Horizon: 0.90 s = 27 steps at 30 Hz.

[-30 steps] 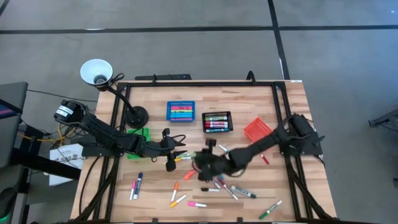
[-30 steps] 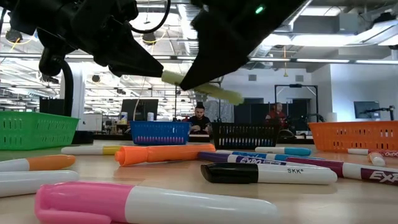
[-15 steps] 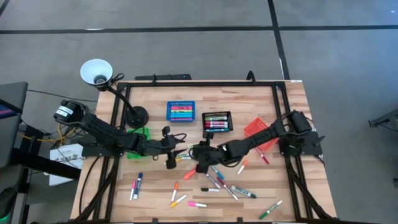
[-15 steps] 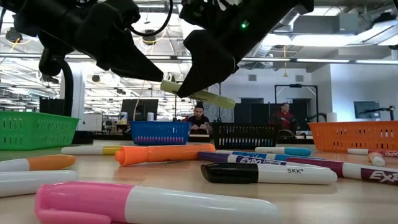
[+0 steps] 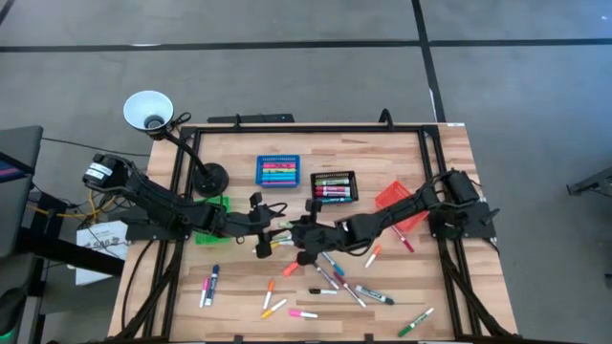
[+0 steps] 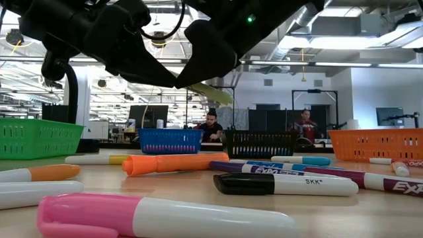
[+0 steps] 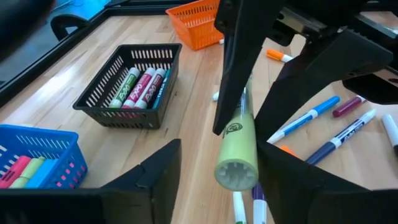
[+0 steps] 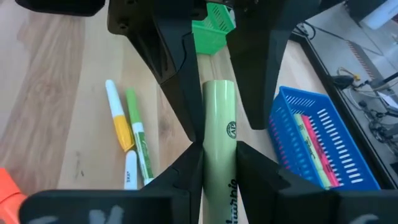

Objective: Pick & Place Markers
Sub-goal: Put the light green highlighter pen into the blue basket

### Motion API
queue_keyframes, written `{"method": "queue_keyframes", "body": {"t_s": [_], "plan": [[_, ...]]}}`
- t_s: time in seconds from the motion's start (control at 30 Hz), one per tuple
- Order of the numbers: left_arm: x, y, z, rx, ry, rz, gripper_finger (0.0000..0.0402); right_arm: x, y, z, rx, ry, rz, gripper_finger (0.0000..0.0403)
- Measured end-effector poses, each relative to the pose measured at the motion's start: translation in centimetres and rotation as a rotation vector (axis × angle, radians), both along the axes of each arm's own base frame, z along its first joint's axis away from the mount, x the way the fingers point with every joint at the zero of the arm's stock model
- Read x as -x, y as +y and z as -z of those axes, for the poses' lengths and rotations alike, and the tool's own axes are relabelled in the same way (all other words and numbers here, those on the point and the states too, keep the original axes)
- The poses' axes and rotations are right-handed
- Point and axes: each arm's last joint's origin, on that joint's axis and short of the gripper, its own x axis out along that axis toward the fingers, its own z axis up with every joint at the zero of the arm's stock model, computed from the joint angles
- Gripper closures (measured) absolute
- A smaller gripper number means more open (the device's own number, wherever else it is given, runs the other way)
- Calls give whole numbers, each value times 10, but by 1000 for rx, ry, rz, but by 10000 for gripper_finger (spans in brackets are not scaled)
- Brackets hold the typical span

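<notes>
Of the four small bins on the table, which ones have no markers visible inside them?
The green bin, beside the left arm, and the orange bin. No markers show in them, while the blue bin and the black bin each hold some.

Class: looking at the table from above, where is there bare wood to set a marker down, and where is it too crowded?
Bare wood lies along the far edge behind the blue bin and black bin, and at the near-left corner. The centre and near-right are crowded with scattered markers.

wooden table (image 5: 449, 287), scattered markers (image 5: 330, 277), bins (image 5: 277, 172)
</notes>
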Motion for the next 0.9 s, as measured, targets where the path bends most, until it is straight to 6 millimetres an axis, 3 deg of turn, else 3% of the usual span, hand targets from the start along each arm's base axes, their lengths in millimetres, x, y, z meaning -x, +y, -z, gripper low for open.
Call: {"method": "queue_keyframes", "body": {"t_s": [0.57,0.9], "plan": [[0,-1,-1,4,-7,5,301,-1,-3,-1,-2,-7,6,321],[-1,-1,-1,15,-6,21,314,0,-2,0,0,4,4,227]]}}
